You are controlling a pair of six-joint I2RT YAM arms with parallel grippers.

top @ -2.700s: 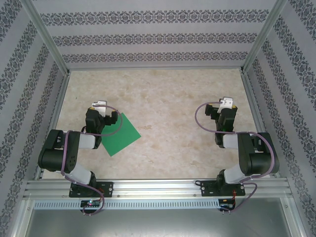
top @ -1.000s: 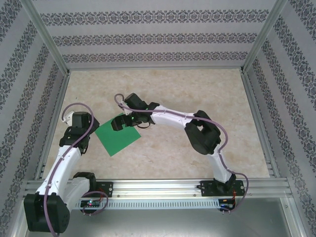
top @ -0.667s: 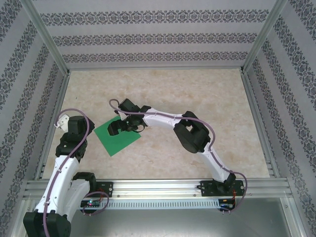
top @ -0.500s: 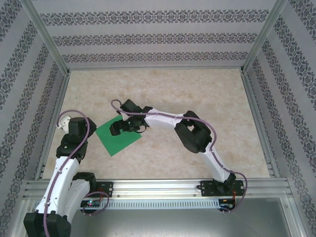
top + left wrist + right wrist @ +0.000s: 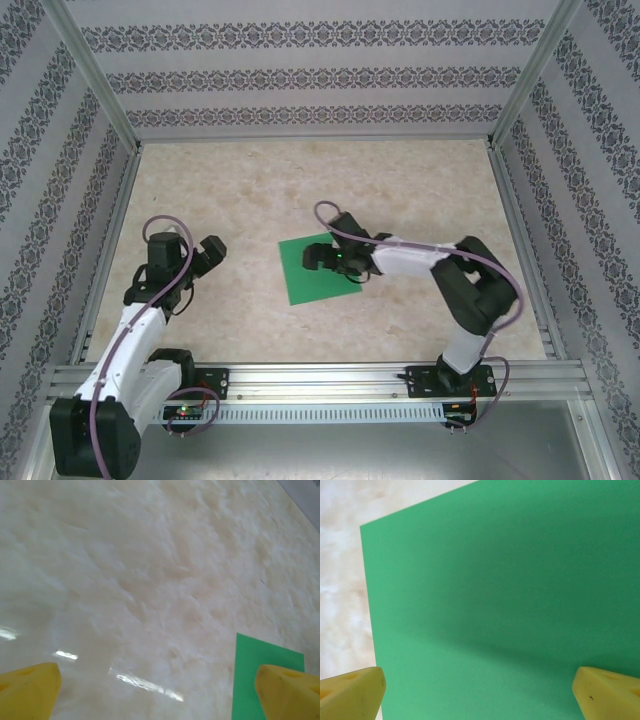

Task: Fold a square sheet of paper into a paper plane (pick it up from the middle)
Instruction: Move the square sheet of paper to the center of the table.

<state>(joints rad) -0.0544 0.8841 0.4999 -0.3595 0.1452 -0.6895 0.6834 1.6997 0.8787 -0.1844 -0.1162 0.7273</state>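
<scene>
Two arms, two grippers, one sheet. At the near left, the left gripper (image 5: 208,250) hangs over the bare marbled tabletop (image 5: 420,190), jaws spread wide, holding nothing. At centre lies the single square sheet of paper (image 5: 303,282): bright green, flat, unmarked, no creases. The right gripper (image 5: 318,258) sits low over it, yellow fingertips (image 5: 350,687) splayed, nothing pinched.

Bright, even light overall. Glare streaks on the table (image 5: 142,682), left wrist view. Soft shadow across the square sheet of paper (image 5: 520,640).
</scene>
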